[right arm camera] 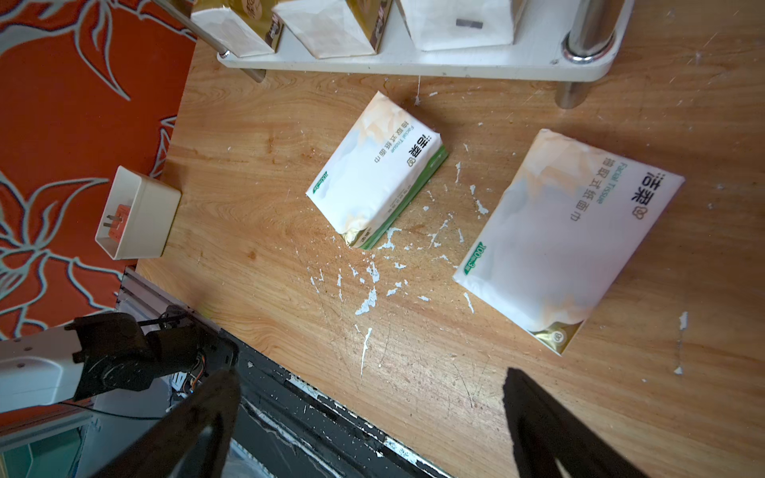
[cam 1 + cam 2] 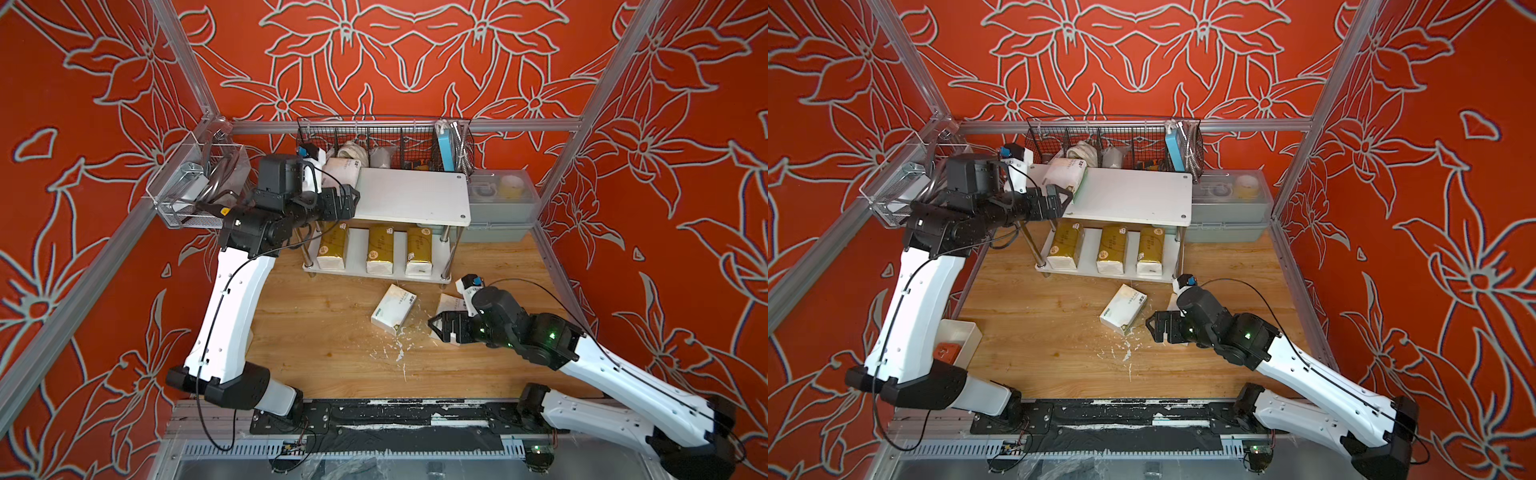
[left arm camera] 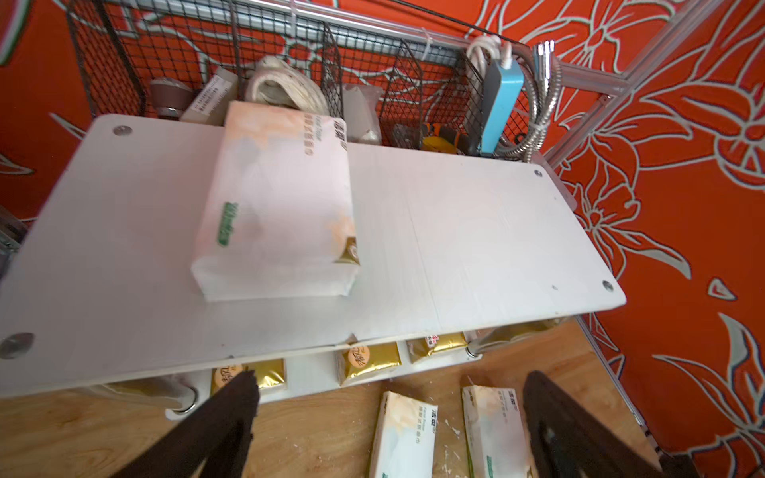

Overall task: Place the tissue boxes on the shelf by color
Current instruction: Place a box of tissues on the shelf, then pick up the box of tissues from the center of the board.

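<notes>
Only one white pack (image 3: 275, 202) atop shelf (image 3: 476, 231), three gold packs (image 2: 380, 249) below.

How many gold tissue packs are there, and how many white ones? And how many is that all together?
Gold tissue packs: 3, all on the lower board of the shelf.
White tissue packs: 3, one on the shelf's top board and two on the wooden table.
Total: 6

"Facial Tissue", "洁柔" and a green "100" tag are read on each of two white tissue packs (image 1: 374, 174) (image 1: 567, 236).
</notes>
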Controlling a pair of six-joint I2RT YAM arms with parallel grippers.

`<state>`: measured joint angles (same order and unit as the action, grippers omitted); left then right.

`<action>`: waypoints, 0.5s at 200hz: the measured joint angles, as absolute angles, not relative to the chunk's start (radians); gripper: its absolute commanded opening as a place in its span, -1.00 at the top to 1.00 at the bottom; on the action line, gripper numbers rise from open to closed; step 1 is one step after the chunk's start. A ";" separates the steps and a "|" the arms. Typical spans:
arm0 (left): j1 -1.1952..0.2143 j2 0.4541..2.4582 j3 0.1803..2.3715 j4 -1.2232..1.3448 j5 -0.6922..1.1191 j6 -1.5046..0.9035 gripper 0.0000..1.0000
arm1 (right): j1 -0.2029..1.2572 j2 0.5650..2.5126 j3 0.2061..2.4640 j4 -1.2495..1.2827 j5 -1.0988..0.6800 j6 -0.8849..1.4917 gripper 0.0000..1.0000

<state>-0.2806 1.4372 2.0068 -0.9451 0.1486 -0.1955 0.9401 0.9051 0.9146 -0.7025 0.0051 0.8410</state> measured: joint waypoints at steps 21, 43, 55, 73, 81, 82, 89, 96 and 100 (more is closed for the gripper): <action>-0.357 1.364 1.875 -0.926 0.123 -0.203 -0.97 | 0.940 0.906 0.919 -0.699 0.021 0.838 -0.98; -0.419 1.290 1.725 -0.906 0.105 -0.221 -0.97 | 0.939 0.906 0.918 -0.699 0.033 0.836 -0.98; -0.446 1.260 1.658 -0.900 0.088 -0.231 -0.97 | 0.936 0.906 0.919 -0.698 0.042 0.836 -0.98; -0.480 1.223 1.562 -0.889 0.065 -0.248 -0.97 | 0.934 0.905 0.918 -0.698 0.054 0.836 -0.98; -0.491 1.208 1.521 -0.881 0.057 -0.256 -0.97 | 0.931 0.904 0.919 -0.698 0.057 0.836 -0.98; -0.493 1.205 1.513 -0.880 0.057 -0.256 -0.97 | 0.931 0.904 0.919 -0.698 0.058 0.836 -0.98; -0.502 1.194 1.482 -0.875 0.051 -0.262 -0.97 | 0.930 0.903 0.918 -0.698 0.061 0.835 -0.98; -0.510 1.182 1.447 -0.868 0.045 -0.269 -0.97 | 0.929 0.902 0.918 -0.698 0.065 0.835 -0.98; -0.515 1.173 1.424 -0.864 0.041 -0.272 -0.97 | 0.928 0.901 0.918 -0.699 0.068 0.835 -0.98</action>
